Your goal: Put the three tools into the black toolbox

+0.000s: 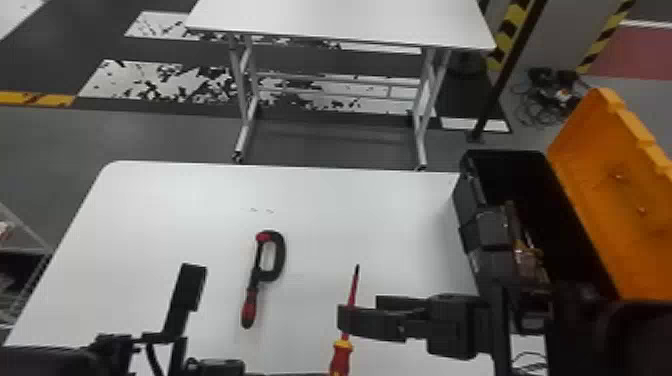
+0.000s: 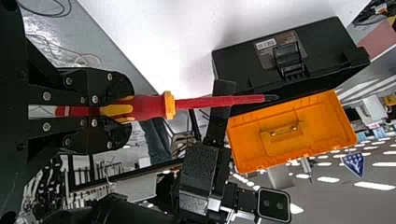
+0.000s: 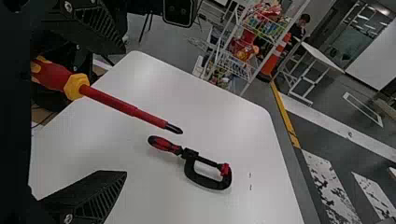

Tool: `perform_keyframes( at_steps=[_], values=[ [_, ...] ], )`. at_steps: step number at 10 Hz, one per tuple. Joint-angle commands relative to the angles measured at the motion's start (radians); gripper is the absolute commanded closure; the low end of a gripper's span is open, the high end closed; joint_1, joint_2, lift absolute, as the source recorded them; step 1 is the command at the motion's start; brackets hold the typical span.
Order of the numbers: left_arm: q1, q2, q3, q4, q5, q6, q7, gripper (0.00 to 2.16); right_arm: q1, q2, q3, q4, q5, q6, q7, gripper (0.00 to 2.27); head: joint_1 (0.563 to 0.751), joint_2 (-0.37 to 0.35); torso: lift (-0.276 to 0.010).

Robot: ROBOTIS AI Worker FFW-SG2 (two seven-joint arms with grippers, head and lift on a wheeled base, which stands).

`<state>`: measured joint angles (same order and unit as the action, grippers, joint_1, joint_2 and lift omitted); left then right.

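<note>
The head view's bottom edge cuts off the screwdriver [image 1: 341, 357] handle's end.

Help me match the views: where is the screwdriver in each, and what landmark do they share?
Head view: the screwdriver is at the bottom edge, right of the clamp, its shaft by the right gripper.
Left wrist view: screwdriver held in the left gripper, toolbox beyond it.
Right wrist view: screwdriver seen between the right gripper's open fingers, its tip near the clamp's handle.
Shared landmark: the near white table.
</note>
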<state>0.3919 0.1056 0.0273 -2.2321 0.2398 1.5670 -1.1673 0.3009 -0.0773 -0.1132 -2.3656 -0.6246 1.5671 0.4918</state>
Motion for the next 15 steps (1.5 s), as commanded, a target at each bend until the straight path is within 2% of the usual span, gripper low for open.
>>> perform_keyframes(
  at_steps=[1,3,4,5,7,11,12,13,14,15],
  values=[
    [-0.001,-0.001,-0.014,-0.003,-0.004,0.004,0.005,2.14,0.003,0.010,0.012,0.000,0.003,0.005,-0.001,0.16,0.695,-0.034,-0.051],
    [-0.001,0.000,-0.018,-0.006,-0.007,0.004,0.005,2.14,0.003,0.010,0.036,0.000,0.020,0.005,-0.002,0.63,0.695,-0.024,-0.051],
    [-0.001,0.000,-0.017,-0.004,-0.007,0.004,0.006,2.14,0.003,0.010,0.043,0.000,0.023,0.005,-0.009,1.86,0.695,-0.018,-0.051],
    [-0.001,0.000,-0.014,-0.004,-0.007,0.004,0.008,2.14,0.003,0.008,0.047,-0.001,0.034,0.005,-0.013,2.19,0.695,-0.013,-0.051],
    [-0.002,0.002,-0.007,-0.003,-0.019,0.004,0.012,2.14,0.004,-0.002,0.066,-0.009,0.086,0.003,0.014,2.24,0.695,-0.010,-0.051],
    [-0.001,0.002,0.019,-0.004,-0.017,0.004,0.008,2.13,0.000,-0.001,0.079,-0.009,0.098,-0.009,0.007,2.24,0.695,0.014,-0.051],
    [-0.001,0.002,0.025,-0.003,-0.014,0.004,-0.003,1.50,0.000,-0.001,0.079,-0.009,0.097,-0.009,0.005,2.24,0.695,0.019,-0.051],
    [-0.001,0.000,0.034,-0.003,-0.011,0.004,-0.020,0.09,0.001,-0.001,0.079,-0.009,0.097,-0.009,0.004,2.24,0.695,0.021,-0.051],
    [0.001,-0.001,0.045,-0.001,-0.004,0.004,-0.028,0.00,0.006,-0.001,0.073,-0.009,0.092,-0.009,0.005,2.24,0.695,0.024,-0.051],
    [0.005,-0.001,0.052,0.000,-0.004,0.004,-0.029,0.01,0.015,0.001,0.047,-0.027,0.089,-0.037,0.004,2.24,0.695,0.028,-0.051]
  ],
)
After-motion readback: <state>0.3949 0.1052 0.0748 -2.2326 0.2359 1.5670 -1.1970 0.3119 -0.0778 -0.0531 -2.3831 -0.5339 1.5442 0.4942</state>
